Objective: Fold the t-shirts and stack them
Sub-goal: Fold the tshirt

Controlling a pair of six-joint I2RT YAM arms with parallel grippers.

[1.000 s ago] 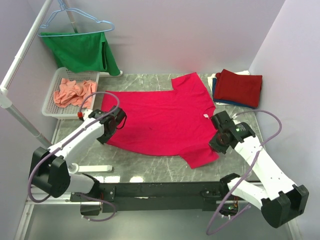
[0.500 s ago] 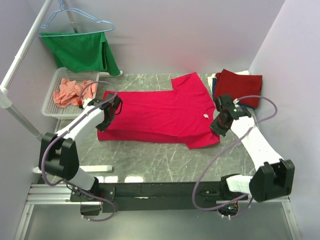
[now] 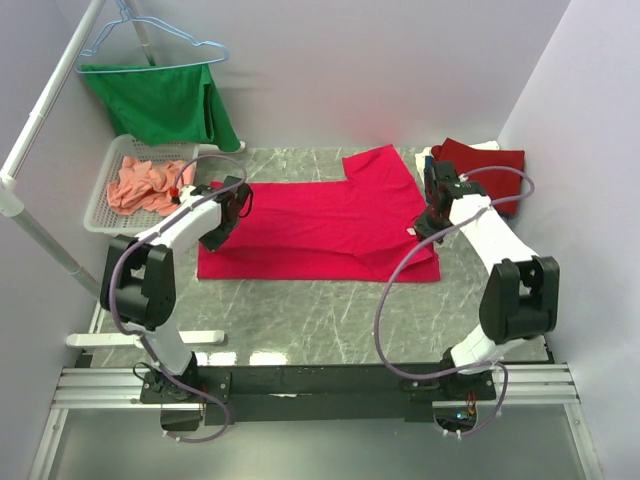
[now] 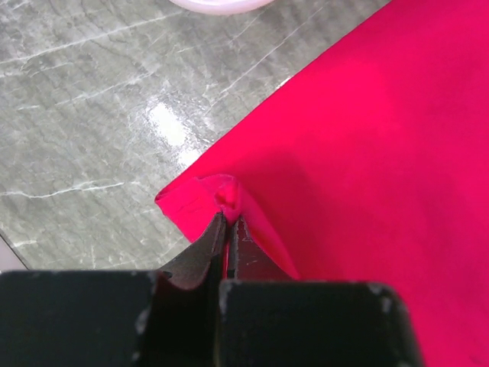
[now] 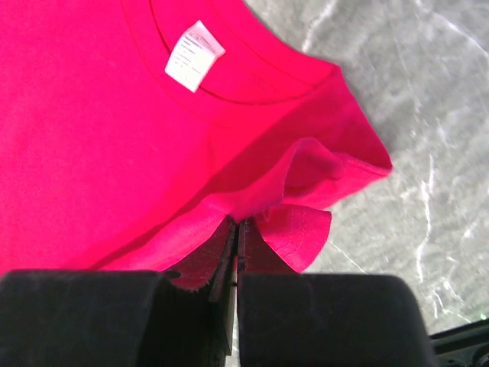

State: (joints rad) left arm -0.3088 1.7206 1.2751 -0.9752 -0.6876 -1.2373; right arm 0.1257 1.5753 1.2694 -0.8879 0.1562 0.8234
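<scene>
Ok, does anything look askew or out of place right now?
Nothing damaged. The pinkish-red t-shirt is half folded, one sleeve jutting out past its far edge; the salmon-orange shirt lies crumpled in the basket.

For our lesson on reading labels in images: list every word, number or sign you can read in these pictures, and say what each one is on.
No text can be read anywhere.
On the white neck tag of the pinkish-red t-shirt: faint print, too small and blurred to read.
</scene>
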